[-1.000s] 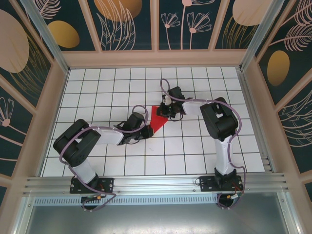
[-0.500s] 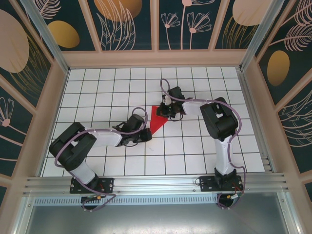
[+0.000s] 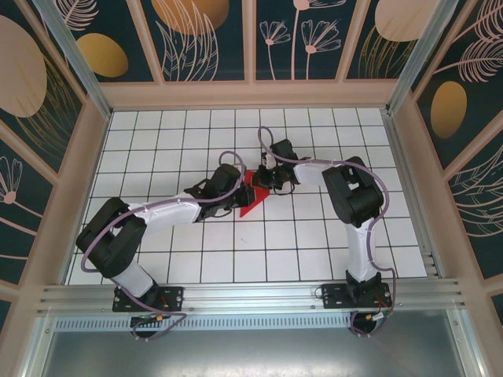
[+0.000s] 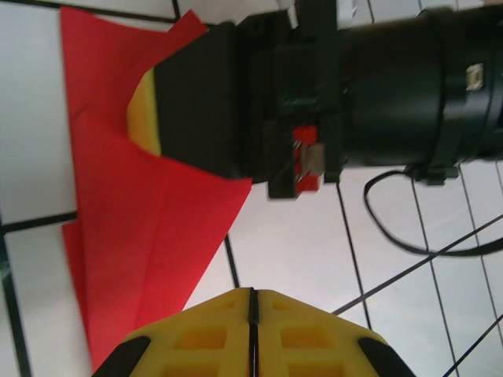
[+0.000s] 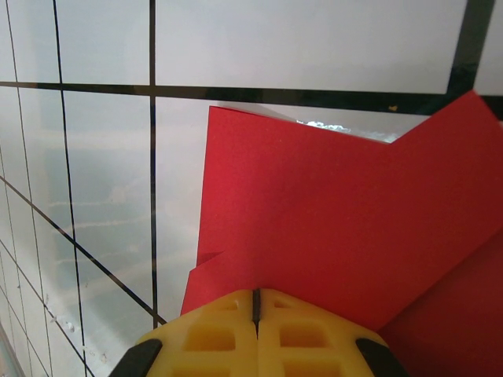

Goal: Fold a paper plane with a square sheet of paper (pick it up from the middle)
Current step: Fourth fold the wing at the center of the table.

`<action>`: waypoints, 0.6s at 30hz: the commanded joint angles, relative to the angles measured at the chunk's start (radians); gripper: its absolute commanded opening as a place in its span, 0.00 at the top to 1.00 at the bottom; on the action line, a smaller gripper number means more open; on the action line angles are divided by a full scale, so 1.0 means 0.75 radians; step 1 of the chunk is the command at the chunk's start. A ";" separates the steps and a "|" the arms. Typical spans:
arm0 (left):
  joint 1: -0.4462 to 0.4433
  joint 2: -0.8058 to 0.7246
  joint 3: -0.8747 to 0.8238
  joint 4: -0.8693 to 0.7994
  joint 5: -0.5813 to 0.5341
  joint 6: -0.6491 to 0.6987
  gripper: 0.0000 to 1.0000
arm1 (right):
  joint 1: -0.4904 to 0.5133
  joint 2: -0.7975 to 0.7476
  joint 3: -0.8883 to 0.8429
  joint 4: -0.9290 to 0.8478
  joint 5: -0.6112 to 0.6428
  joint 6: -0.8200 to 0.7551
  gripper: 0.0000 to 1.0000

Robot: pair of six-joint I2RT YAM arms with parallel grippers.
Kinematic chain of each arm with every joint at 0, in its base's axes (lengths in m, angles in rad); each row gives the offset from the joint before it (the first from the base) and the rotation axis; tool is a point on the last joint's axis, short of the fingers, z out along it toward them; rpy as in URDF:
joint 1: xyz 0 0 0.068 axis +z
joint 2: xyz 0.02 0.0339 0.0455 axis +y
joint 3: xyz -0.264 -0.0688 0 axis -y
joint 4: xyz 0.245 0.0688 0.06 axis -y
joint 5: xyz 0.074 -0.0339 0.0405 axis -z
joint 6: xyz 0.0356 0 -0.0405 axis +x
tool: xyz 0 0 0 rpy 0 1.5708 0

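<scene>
The square sheet of paper [image 3: 254, 199] is a bright red creased wedge lying flat on the white tiles at mid-table. My right gripper [image 3: 266, 180] is shut, its tips pressed down on the wedge's far end. The right wrist view has the red paper [image 5: 330, 220] running under the shut tips of the right gripper [image 5: 255, 302]. In the left wrist view the paper [image 4: 134, 228] lies to the left, with the right arm's fingers [image 4: 189, 102] on top of it. My left gripper [image 4: 253, 302] is shut and empty over a bare tile just beside the paper's edge; from above, the left gripper [image 3: 237, 191] sits at the wedge's left side.
White tiled floor [image 3: 314, 243] with black grid lines, fenced by patterned walls [image 3: 47, 118] on three sides. An aluminium rail [image 3: 251, 294] runs along the near edge. A black cable [image 4: 409, 228] from the right arm lies on the tiles close to the paper.
My left arm has stretched out and swung up and right, bringing its gripper against the paper's left side. The red wedge looks narrower. The right arm has stayed put.
</scene>
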 commanded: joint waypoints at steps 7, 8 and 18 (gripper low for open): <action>0.026 0.187 0.026 0.036 -0.029 -0.012 0.89 | -0.007 0.170 -0.065 -0.142 0.211 -0.004 1.00; 0.027 0.198 0.020 0.040 -0.028 -0.017 0.89 | -0.007 0.172 -0.062 -0.142 0.210 -0.004 1.00; 0.028 0.239 -0.088 0.036 -0.003 -0.045 0.92 | -0.007 0.171 -0.062 -0.146 0.212 -0.006 1.00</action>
